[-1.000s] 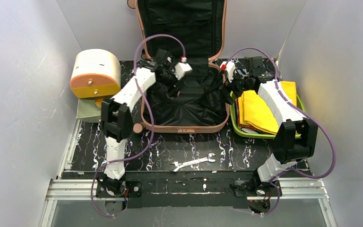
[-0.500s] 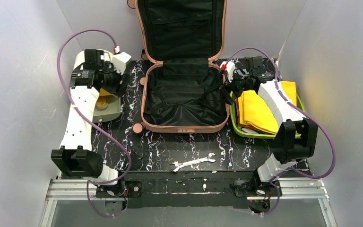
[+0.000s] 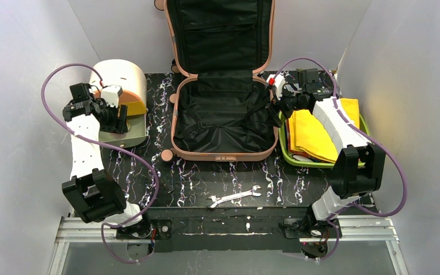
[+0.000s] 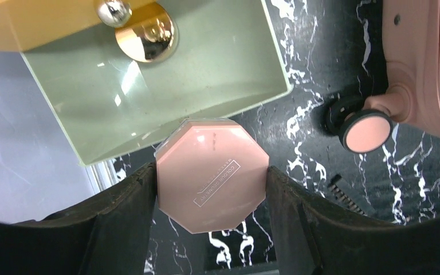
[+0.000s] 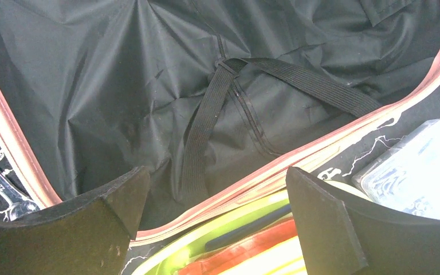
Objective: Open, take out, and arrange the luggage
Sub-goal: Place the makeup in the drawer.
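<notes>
Left gripper (image 4: 209,172) clamps the pink octagonal case (image 4: 211,189); best lowered level into the grey-green tray (image 4: 206,74). Right gripper (image 5: 215,183) gapes empty.

Suitcase (image 3: 224,129) lies open mid-table, lid standing behind it; drum box (image 3: 117,77) to its left with a dish (image 4: 149,103) in front, tray (image 3: 286,150) of cloths (image 3: 312,137) to its right, wrench (image 3: 234,197) before it; my left gripper (image 4: 211,172) holds a small case (image 4: 209,195) at the dish's edge, and my right gripper (image 5: 215,172) hangs over the suitcase's right rim.
</notes>
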`<state>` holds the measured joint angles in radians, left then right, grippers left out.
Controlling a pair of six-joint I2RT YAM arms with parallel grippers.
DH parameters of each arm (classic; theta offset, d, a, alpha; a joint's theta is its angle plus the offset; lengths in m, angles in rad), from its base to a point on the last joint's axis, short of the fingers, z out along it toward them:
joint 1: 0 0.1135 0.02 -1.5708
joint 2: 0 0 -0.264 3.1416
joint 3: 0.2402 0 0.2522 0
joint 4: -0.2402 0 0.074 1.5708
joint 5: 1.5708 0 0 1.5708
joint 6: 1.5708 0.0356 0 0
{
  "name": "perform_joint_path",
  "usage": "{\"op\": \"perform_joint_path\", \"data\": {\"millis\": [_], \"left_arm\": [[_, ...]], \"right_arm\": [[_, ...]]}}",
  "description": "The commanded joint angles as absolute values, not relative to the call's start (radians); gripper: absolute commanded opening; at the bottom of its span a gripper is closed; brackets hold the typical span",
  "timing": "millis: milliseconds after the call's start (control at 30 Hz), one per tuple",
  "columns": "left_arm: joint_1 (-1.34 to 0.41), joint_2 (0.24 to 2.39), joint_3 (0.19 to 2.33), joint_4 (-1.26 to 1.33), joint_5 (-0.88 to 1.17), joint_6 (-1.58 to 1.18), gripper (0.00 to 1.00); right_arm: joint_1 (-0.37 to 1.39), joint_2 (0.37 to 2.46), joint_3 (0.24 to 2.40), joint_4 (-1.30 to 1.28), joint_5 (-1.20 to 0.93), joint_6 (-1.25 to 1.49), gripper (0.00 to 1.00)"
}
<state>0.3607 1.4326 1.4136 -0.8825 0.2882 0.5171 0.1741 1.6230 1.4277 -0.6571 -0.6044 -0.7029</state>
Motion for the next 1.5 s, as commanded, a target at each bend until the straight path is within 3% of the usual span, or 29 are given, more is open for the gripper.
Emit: {"op": "perform_joint_path", "data": {"millis": [0,867,1467], "left_arm": [[0.388,1.439,1.392,-0.767,0.350,0.491,0.36],[0.434,1.665,1.357,-0.541,0.347,0.456,0.35],[0.437,1.600,1.282,-0.532,0.375,0.422,0.35]], "right_arm": [[0.172,1.568,1.422,-0.669,-0.648,-0.691,0.98],[0.172,1.594,1.420,-0.673,-0.655,-0.691,0.98],[0.172,1.612,1.426,-0.684,-0.649,-0.695,1.00]]}}
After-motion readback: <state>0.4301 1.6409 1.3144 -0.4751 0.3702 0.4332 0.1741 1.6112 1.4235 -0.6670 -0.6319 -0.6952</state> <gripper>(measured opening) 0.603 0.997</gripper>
